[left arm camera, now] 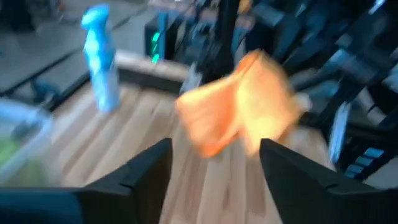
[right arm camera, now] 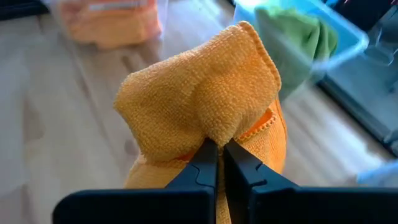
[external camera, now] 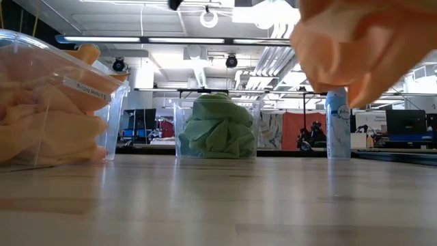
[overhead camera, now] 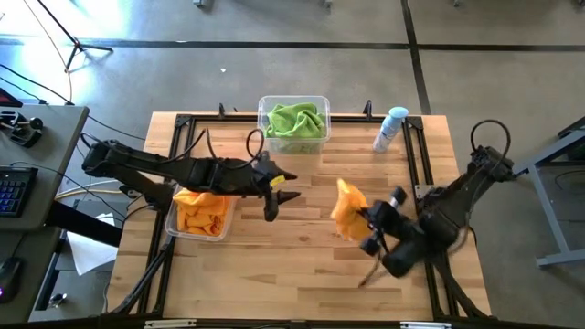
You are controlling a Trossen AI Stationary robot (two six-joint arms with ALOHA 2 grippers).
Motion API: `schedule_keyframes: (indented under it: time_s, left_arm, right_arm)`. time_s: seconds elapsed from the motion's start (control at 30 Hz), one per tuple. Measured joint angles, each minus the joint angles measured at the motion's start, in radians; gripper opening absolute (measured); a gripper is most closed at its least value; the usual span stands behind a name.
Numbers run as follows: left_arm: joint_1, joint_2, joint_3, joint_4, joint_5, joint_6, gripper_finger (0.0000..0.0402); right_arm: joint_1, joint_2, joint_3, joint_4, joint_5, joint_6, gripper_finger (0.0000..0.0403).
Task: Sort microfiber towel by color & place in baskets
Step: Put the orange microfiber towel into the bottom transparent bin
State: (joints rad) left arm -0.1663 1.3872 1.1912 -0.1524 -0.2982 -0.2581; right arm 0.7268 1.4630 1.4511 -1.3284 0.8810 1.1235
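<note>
Orange microfiber towel hangs pinched in the right gripper, fingers closed on a fold, above the bench's right half. Left gripper faces it, jaws apart, empty. The orange-filled basket sits near the left edge, the green-filled basket at the far edge. Risk, as judged: the shallow pinch may slip in transfer. The basket label and spray bottle print are illegible.
</note>
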Motion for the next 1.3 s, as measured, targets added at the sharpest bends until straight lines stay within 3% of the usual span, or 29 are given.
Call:
schedule_keyframes:
  time_s: [0.17, 0.33, 0.53, 0.8, 1.03, 1.17, 1.3]
  left_arm:
    - [0.023, 0.026, 0.001, 0.203, 0.094, 0.074, 0.0266]
    - [0.043, 0.037, 0.001, 0.256, 0.164, 0.079, 0.027]
    - [0.062, 0.047, 0.001, 0.284, 0.166, 0.129, 0.027]
    - [0.091, 0.055, 0.001, 0.261, 0.158, 0.132, 0.027]
    - [0.108, 0.055, 0.0, 0.208, 0.158, 0.13, 0.0261]
    - [0.108, 0.055, 0.0, 0.169, 0.143, 0.13, 0.022]
    - [0.107, 0.055, 0.0, 0.164, 0.087, 0.131, 0.0139]
  right_arm:
    - [-0.149, -0.003, 0.007, 0.239, 0.027, -0.365, 0.0001]
    - [-0.268, -0.003, 0.007, 0.496, 0.022, -0.683, 0.0001]
    - [-0.368, -0.003, 0.007, 0.796, -0.149, -0.979, 0.0001]
    - [-0.412, -0.003, 0.007, 0.954, -0.228, -1.132, 0.0]
    - [-0.413, -0.003, 0.007, 0.96, -0.208, -1.158, 0.0]
    - [-0.413, -0.003, 0.007, 0.96, -0.2, -1.157, 0.0]
    - [-0.414, -0.003, 0.007, 0.954, -0.212, -1.133, 0.001]
